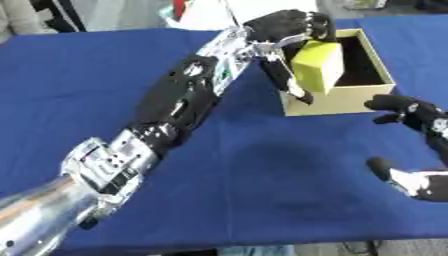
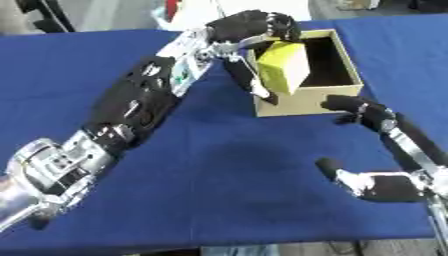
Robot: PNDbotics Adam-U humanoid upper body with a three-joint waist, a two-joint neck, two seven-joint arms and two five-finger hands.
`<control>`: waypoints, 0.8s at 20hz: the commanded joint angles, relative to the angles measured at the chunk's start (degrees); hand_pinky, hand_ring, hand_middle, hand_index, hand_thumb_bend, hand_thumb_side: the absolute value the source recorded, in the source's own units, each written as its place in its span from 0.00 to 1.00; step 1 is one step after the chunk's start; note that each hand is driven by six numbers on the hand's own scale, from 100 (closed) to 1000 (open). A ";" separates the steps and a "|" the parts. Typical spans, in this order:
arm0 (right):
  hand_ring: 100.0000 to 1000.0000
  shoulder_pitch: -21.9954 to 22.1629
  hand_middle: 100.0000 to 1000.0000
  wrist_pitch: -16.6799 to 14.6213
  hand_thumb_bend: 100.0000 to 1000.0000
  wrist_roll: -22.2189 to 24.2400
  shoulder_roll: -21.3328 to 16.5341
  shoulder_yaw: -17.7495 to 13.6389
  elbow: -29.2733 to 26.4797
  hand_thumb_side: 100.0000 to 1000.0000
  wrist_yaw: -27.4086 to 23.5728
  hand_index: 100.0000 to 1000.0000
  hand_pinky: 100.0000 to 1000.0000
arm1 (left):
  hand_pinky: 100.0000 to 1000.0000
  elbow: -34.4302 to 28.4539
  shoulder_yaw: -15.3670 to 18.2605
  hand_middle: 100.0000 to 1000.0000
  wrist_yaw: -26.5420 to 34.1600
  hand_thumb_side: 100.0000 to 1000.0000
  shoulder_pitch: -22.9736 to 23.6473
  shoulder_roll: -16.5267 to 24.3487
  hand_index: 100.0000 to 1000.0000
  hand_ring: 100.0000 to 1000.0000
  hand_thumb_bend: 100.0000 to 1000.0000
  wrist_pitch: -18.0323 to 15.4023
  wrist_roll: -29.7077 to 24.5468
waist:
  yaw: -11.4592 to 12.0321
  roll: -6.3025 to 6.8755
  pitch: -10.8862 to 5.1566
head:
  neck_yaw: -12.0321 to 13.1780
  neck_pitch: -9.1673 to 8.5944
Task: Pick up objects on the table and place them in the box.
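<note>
We note the yellow block [image 1: 317, 66] tilted over the near-left rim of the open tan box [image 1: 350, 100] | left hand [image 1: 284, 27] curled round it from above | right hand [image 2: 372, 150] relaxed, fingers spread, near right edge | blue table [image 1: 262, 175].

One yellow block [image 1: 317, 64] shows, at the upper right of the frame. One open cardboard box [image 1: 343, 102] stands there too. Two robot hands are in view: the left hand [image 1: 284, 26] at the top, the right hand [image 2: 372, 186] at the lower right. One blue table [image 1: 79, 85] carries everything.
</note>
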 commanded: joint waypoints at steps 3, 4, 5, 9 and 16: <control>0.88 -0.25 0.81 -0.12 0.31 0.14 -0.53 -0.32 -0.44 0.39 -0.29 0.94 0.75 | 0.82 -2.92 3.16 0.89 -0.21 0.39 -1.15 1.29 0.89 0.80 0.92 4.48 4.38 | 0.15 -0.29 -0.94 | -0.21 0.28; 0.88 -0.15 0.81 -0.11 0.31 0.14 -0.64 -0.33 -0.40 0.39 -0.28 0.94 0.75 | 0.82 -3.59 3.70 0.89 0.38 0.39 -1.15 1.46 0.88 0.80 0.92 5.38 5.28 | 0.27 -0.28 -1.00 | -0.28 0.28; 0.88 -0.08 0.81 -0.11 0.31 0.12 -0.76 -0.35 -0.37 0.39 -0.25 0.94 0.75 | 0.81 -4.21 3.83 0.87 1.06 0.39 -1.11 1.66 0.86 0.79 0.91 6.29 6.20 | 0.39 -0.23 -1.05 | -0.35 0.28; 0.87 0.27 0.81 0.08 0.30 -0.46 -1.26 -0.99 -0.34 0.39 -0.07 0.93 0.75 | 0.80 -7.05 2.77 0.81 4.69 0.40 0.02 3.66 0.81 0.74 0.84 7.89 10.00 | 1.69 0.13 -1.35 | -1.10 0.28; 0.87 1.10 0.81 0.71 0.31 -3.06 -3.00 -3.34 -0.95 0.38 0.09 0.93 0.75 | 0.79 -16.66 5.45 0.75 11.21 0.42 8.89 9.91 0.78 0.66 0.68 6.93 13.74 | 6.25 -0.07 -1.93 | -3.97 0.28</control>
